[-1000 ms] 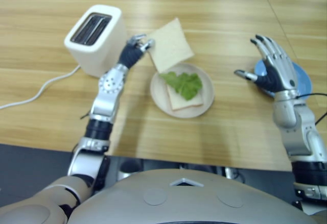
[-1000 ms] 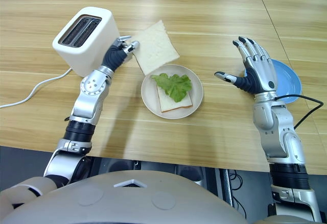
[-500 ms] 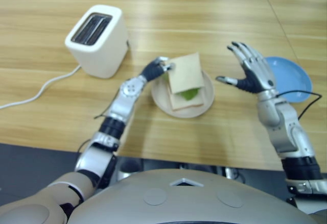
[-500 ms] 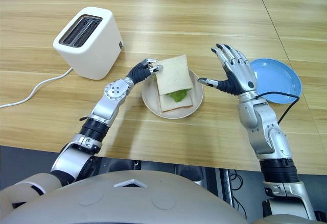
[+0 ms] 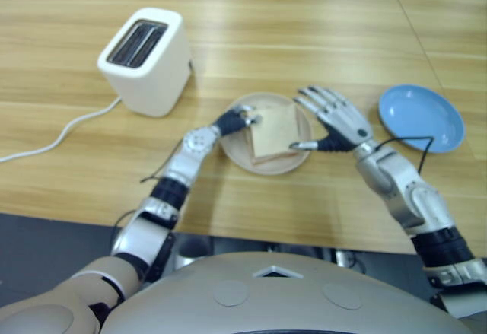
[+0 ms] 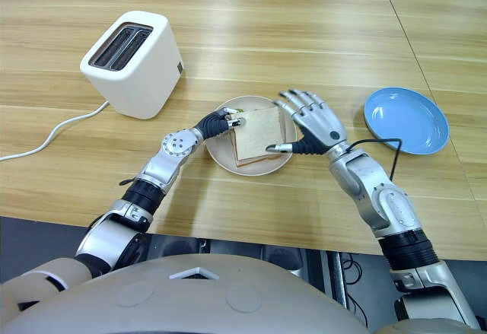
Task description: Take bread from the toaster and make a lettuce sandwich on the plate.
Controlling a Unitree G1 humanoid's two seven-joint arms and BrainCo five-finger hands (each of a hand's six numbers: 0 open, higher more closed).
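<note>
I have my left robot hand [image 6: 217,123] pinching the top bread slice [image 6: 257,132] on the plate [image 6: 221,159]. My right robot hand [image 6: 312,121] is spread open beside it, holding nothing.

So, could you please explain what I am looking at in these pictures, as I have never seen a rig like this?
This is a humanoid robot seen from its own head: two cameras side by side look down at a wooden table, so both pictures show one scene. On it stand a white toaster, a beige plate carrying a sandwich, and a blue plate to the right. The left robot hand pinches the top slice at its left corner. The right robot hand is open, fingers spread, at the sandwich's right edge.
</note>
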